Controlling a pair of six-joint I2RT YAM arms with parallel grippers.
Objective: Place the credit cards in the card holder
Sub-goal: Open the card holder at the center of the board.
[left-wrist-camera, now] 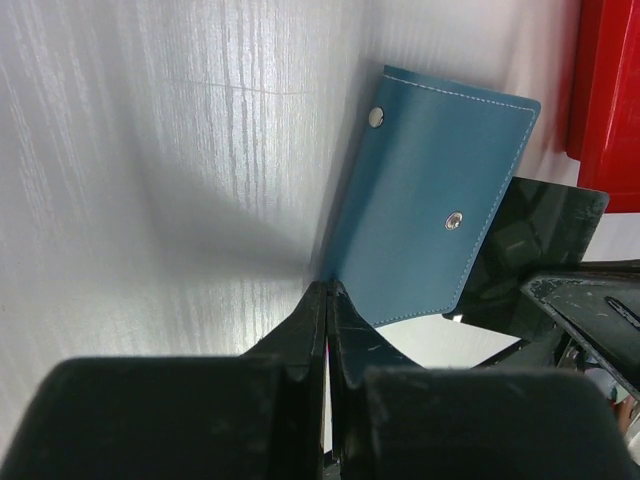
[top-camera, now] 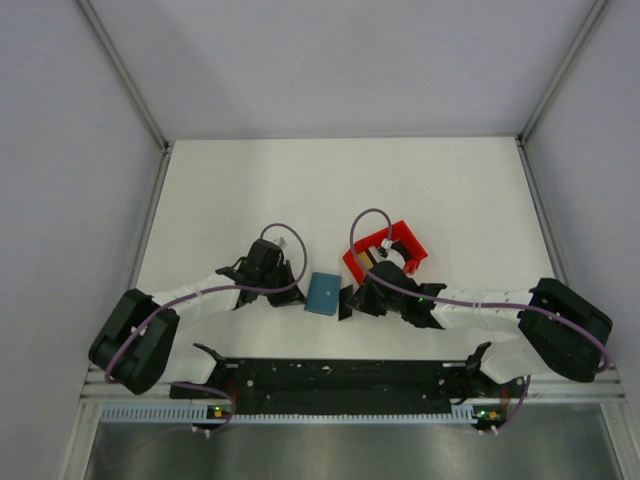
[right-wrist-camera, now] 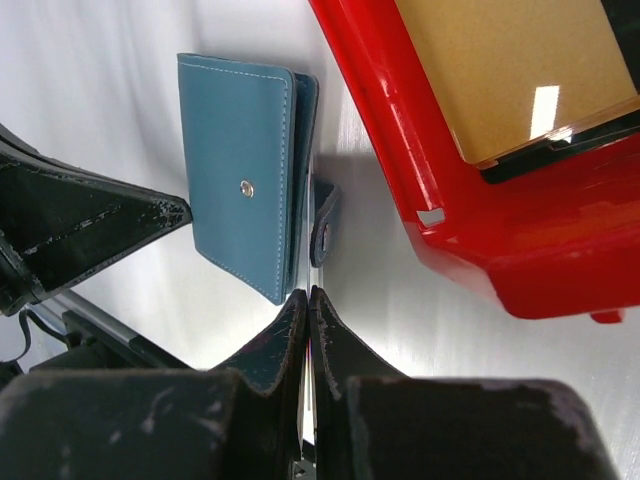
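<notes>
Opening step: card holder (top-camera: pixel 323 293) lies shut on the surface (top-camera: pixel 250 190).
Our left pincer (left-wrist-camera: pixel 327 292) and right pincer (right-wrist-camera: pixel 307 295) flank it, pressed together, the left empty, the right holding a black card; credit cards (right-wrist-camera: pixel 510 70) sit in the red bin (right-wrist-camera: pixel 405 110), far right. Next we pry it open.

Card holder (left-wrist-camera: pixel 430 200) looked like matt stitched leatherette with shiny metal snaps (left-wrist-camera: pixel 454 221), bin (right-wrist-camera: pixel 405 130) was glossy red plastic, gold card (right-wrist-camera: pixel 510 70) smooth and slightly shiny, table (left-wrist-camera: pixel 150 200) matt white, finely grained.
</notes>
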